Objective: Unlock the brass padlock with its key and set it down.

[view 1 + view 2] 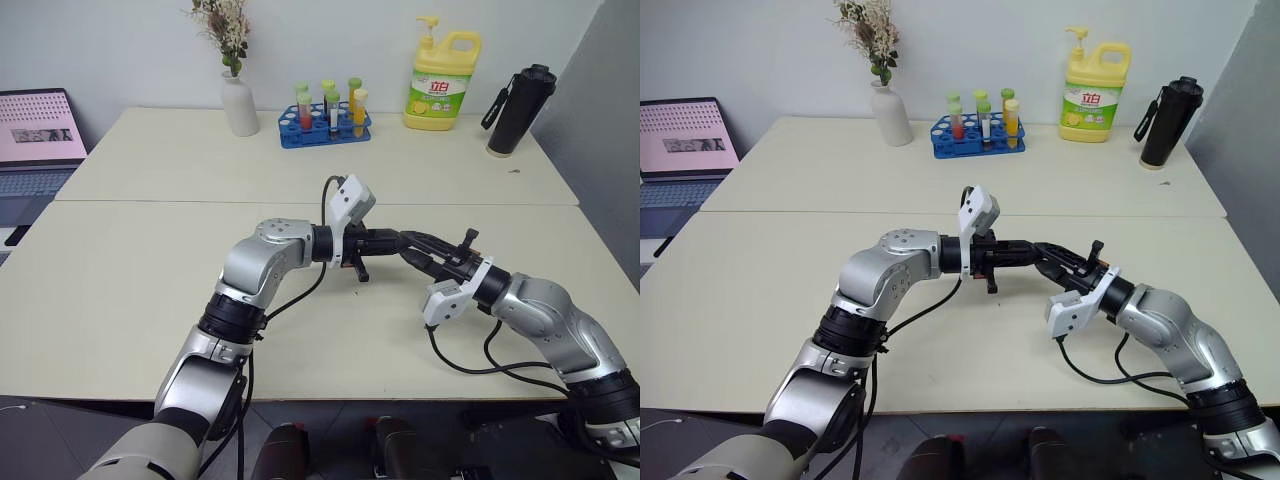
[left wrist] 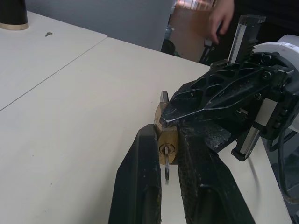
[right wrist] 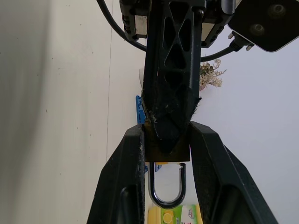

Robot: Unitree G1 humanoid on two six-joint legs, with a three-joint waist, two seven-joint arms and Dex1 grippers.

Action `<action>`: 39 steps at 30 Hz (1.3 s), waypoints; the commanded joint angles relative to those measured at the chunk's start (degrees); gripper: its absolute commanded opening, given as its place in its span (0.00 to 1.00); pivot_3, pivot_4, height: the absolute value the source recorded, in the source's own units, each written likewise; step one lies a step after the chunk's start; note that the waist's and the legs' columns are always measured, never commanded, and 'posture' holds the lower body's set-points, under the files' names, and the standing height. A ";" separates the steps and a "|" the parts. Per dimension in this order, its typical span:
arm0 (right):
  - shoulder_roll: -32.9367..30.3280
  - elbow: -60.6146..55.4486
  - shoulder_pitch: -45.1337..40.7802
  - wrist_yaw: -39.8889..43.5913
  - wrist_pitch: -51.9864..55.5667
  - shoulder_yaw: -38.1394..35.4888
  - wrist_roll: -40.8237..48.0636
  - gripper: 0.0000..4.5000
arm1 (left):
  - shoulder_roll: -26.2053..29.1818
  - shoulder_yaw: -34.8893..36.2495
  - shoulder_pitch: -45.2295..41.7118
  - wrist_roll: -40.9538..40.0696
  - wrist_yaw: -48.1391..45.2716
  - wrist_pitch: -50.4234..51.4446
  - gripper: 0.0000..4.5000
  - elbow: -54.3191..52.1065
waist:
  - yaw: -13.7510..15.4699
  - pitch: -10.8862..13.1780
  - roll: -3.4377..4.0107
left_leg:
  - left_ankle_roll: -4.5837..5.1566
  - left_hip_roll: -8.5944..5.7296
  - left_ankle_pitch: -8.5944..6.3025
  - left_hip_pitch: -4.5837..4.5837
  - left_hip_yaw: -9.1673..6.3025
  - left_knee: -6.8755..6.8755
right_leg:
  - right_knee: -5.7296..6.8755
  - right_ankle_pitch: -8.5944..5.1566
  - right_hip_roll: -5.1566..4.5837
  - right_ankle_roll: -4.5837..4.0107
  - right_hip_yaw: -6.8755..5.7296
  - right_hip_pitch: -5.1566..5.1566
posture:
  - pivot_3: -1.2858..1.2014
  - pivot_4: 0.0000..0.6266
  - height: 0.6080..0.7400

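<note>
Left wrist view: brass padlock (image 2: pixel 167 140) sits between the two black fingers of the left gripper (image 2: pixel 167 161), keyway face toward the camera, key (image 2: pixel 166 154) seated in the keyway with a small ring hanging below it. Left fingers are clenched against the key and the lock's end. Right gripper (image 2: pixel 163 122) comes in from 3 o'clock, its fingertips pinching the lock body. Right wrist view: padlock (image 3: pixel 167 151) clamped between the right fingers (image 3: pixel 126 158), silvery shackle (image 3: pixel 167 189) pointing back toward the camera, one leg of the U looks free of the body, so shackle appears open. Left gripper's finger (image 3: pixel 170 79) crosses the lock from 12 o'clock. Head views: both grippers meet above the pale table (image 1: pixel 150 290) near its centre, lock held clear of the surface. At 12 o'clock on the far table: blue tube rack (image 1: pixel 325 124), white vase (image 1: pixel 239 103) at 11, yellow detergent jug (image 1: pixel 443 80) and black bottle (image 1: pixel 520 108) at 1. Laptop (image 1: pixel 38 150) at 10 o'clock.
</note>
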 commanded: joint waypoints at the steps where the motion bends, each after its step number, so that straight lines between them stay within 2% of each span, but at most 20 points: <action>1: -0.49 -1.73 0.91 1.10 -0.03 -1.65 5.33 0.21 | 0.11 0.68 -1.57 -0.09 -0.13 -0.97 0.04 -0.02 | 0.01 0.00 0.00 | 0.00 0.00 0.00 0.00 0.00 0.00 | 0.00 0.00 0.00 0.00 0.00 0.00 | 0.52 0.24 1.00; 2: -0.81 -2.10 1.51 1.11 0.05 -2.48 6.34 0.21 | 0.20 0.80 -1.59 -0.20 -0.27 -0.91 0.04 -0.04 | 0.02 0.00 0.00 | 0.00 0.00 0.00 0.00 0.00 0.00 | 0.00 0.00 0.00 0.00 0.01 0.00 | 0.52 0.24 1.00; 3: -1.10 -2.47 2.21 1.48 0.68 -3.21 7.30 0.37 | 0.33 0.79 -1.58 -0.19 -0.45 -1.01 0.04 -0.01 | 0.02 0.00 0.00 | 0.00 0.00 0.00 0.00 0.00 0.00 | 0.00 0.00 0.00 0.00 0.00 0.01 | 0.52 0.24 1.00; 4: -1.32 -2.86 2.82 1.41 1.13 -3.97 7.53 0.41 | 0.43 0.77 -1.57 -0.18 -0.56 -1.13 0.04 0.08 | 0.02 0.00 0.00 | 0.00 0.00 0.00 0.00 -0.01 0.00 | -0.01 0.00 0.00 0.00 0.00 0.01 | 0.52 0.24 1.00; 9: -1.92 -5.49 5.99 2.86 3.15 -6.67 12.32 0.83 | 0.80 0.85 -1.59 -0.29 -0.55 -1.65 0.04 0.55 | 0.04 0.00 0.00 | 0.00 0.00 0.00 0.00 0.00 0.01 | 0.00 0.00 0.00 0.01 0.01 0.01 | 0.52 0.24 1.00; 11: -2.02 -6.95 7.55 5.45 4.70 -6.93 16.64 0.83 | 1.02 1.01 -1.49 -0.36 -0.57 -1.84 0.04 0.53 | 0.00 0.00 0.00 | 0.00 0.00 0.00 0.00 0.00 0.00 | 0.00 0.00 0.00 0.01 0.00 0.01 | 0.52 0.24 1.00; 15: -3.18 -17.39 15.15 16.59 19.70 -6.42 38.13 0.83 | 3.10 0.36 -0.11 -0.42 -3.23 -3.64 0.04 -1.37 | 0.04 0.00 0.00 | 0.00 0.01 0.00 -0.01 -0.06 -0.02 | -0.02 0.00 0.02 0.01 -0.05 0.04 | 0.52 0.24 1.00; 18: -6.29 -24.72 17.49 22.36 31.35 -8.27 50.78 0.70 | 5.50 -0.90 1.15 -1.28 -7.15 -3.93 0.04 -4.39 | -0.16 0.00 0.01 | 0.01 0.08 0.00 0.00 -0.04 -0.01 | -0.02 0.00 0.01 0.01 0.00 0.04 | 0.52 0.24 1.00; 22: -7.72 -27.87 15.61 22.75 44.63 -11.32 60.70 0.37 | 7.00 -1.67 1.77 -0.30 -8.36 -5.35 0.04 -6.51 | 0.01 0.00 0.00 | 0.01 0.09 0.00 0.02 -0.09 0.03 | 0.00 0.05 0.00 0.08 -0.05 0.07 | 0.52 0.24 1.00; 26: -7.33 -29.49 13.56 23.51 51.62 -11.84 66.20 0.04 | 7.93 -1.68 2.86 -0.84 -8.71 -5.09 0.04 -9.06 | 0.02 0.00 0.00 | 0.02 0.06 -0.01 0.00 -0.13 0.03 | -0.02 0.05 0.01 0.10 -0.03 0.08 | 0.52 0.24 1.00; 27: -7.16 -29.56 13.02 23.51 52.66 -11.81 66.71 0.00 | 8.03 -1.62 2.94 -1.08 -8.80 -4.77 0.04 -9.53 | 0.01 0.00 0.00 | 0.02 0.06 -0.01 -0.02 -0.14 0.03 | -0.04 0.05 0.02 0.10 -0.03 0.08 | 0.52 0.24 1.00; 39: -2.66 -26.64 6.57 24.13 57.49 -11.03 67.22 0.00 | 10.98 -0.61 6.07 -5.40 -9.37 -0.17 0.04 -16.84 | 0.01 0.00 0.01 | 0.02 0.08 -0.01 -0.03 -0.12 0.02 | -0.07 0.04 0.02 0.11 -0.02 0.06 | 0.52 0.24 1.00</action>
